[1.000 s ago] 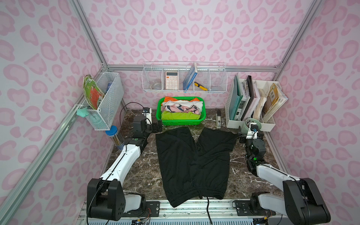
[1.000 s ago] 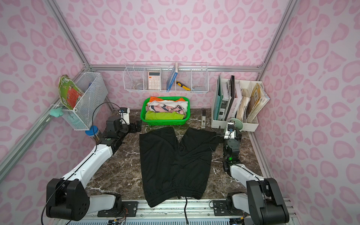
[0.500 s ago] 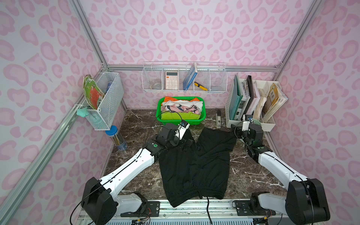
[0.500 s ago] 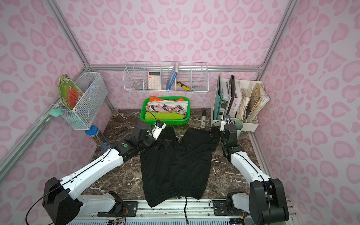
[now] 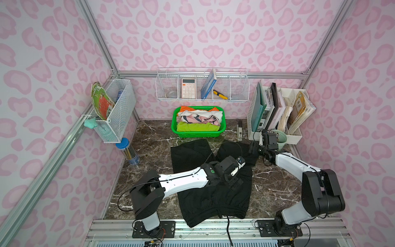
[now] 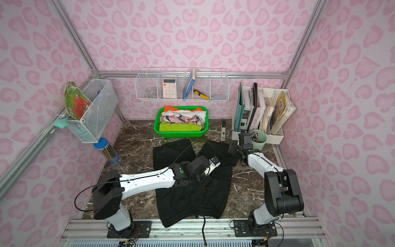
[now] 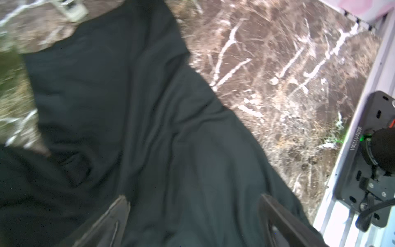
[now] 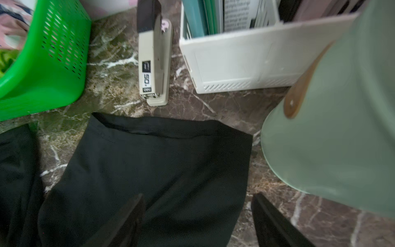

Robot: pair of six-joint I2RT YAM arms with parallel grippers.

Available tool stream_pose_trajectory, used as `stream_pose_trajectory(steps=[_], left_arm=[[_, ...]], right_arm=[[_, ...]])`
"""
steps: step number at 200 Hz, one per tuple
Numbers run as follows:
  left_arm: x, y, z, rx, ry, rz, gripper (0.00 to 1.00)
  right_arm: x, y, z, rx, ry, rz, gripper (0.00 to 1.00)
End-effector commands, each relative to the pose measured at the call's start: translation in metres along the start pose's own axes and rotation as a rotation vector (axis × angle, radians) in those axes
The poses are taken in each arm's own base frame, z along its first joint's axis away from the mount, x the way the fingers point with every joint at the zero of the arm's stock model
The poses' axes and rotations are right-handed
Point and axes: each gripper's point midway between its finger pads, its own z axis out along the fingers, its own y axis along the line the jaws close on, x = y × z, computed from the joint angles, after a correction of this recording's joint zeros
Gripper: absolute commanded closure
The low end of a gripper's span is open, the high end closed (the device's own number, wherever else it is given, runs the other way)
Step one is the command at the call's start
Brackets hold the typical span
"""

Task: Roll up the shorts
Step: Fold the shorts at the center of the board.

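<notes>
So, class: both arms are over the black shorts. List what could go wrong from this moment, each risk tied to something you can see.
1. The right gripper works close beside the mint-green cup; a swing might tip it.
2. The left gripper hangs open over wrinkled shorts; it may pinch one layer only.
3. The drawstring dangles over the front rail and could snag.

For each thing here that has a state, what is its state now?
shorts: unrolled, spread flat on the table.
left gripper: open, over the shorts.
right gripper: open, over one leg's outer edge.
green basket: filled with clothes.
stapler: closed, lying flat.
green cup: upright.
</notes>
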Motion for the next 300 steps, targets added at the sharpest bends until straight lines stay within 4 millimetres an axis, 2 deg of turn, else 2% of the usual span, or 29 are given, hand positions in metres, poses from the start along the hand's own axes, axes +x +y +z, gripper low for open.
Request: stream_pose_trajectory(steps=[1, 38, 79, 102, 104, 107, 137, 213, 256, 282, 300], left_arm=[[0.006, -0.016, 0.019, 0.015, 0.061, 0.037, 0.01], [0.017, -0.044, 0.035, 0.089, 0.127, 0.100, 0.01], [0.034, -0.066, 0.039, 0.158, 0.214, 0.169, 0.01], [0.048, -0.067, 0.039, 0.154, 0.271, 0.179, 0.01], [0.039, -0.068, 0.038, 0.154, 0.253, 0.176, 0.01], [0.036, -0.070, 0.037, 0.156, 0.249, 0.173, 0.01], [0.052, -0.076, 0.043, 0.138, 0.313, 0.177, 0.01], [0.069, -0.091, 0.056, 0.145, 0.417, 0.164, 0.01], [0.084, -0.099, 0.067, 0.225, 0.558, 0.080, 0.12], [0.091, -0.100, 0.070, 0.266, 0.606, 0.015, 0.32], [0.092, -0.101, 0.068, 0.257, 0.596, 0.017, 0.38]], right_arm=[[0.016, -0.007, 0.007, 0.035, 0.062, 0.053, 0.20], [0.030, -0.013, 0.019, 0.056, 0.095, 0.063, 0.20], [0.043, -0.013, 0.031, 0.049, 0.128, 0.078, 0.21], [0.044, -0.015, 0.033, 0.061, 0.136, 0.072, 0.21], [0.045, -0.016, 0.033, 0.062, 0.139, 0.069, 0.21], [0.045, -0.015, 0.033, 0.061, 0.139, 0.069, 0.21], [0.049, -0.014, 0.036, 0.053, 0.153, 0.072, 0.20], [0.057, -0.014, 0.040, 0.044, 0.171, 0.063, 0.20], [0.063, -0.013, 0.044, 0.022, 0.191, 0.066, 0.20], [0.068, -0.011, 0.044, 0.003, 0.201, 0.068, 0.21], [0.071, -0.011, 0.045, -0.002, 0.203, 0.062, 0.21]])
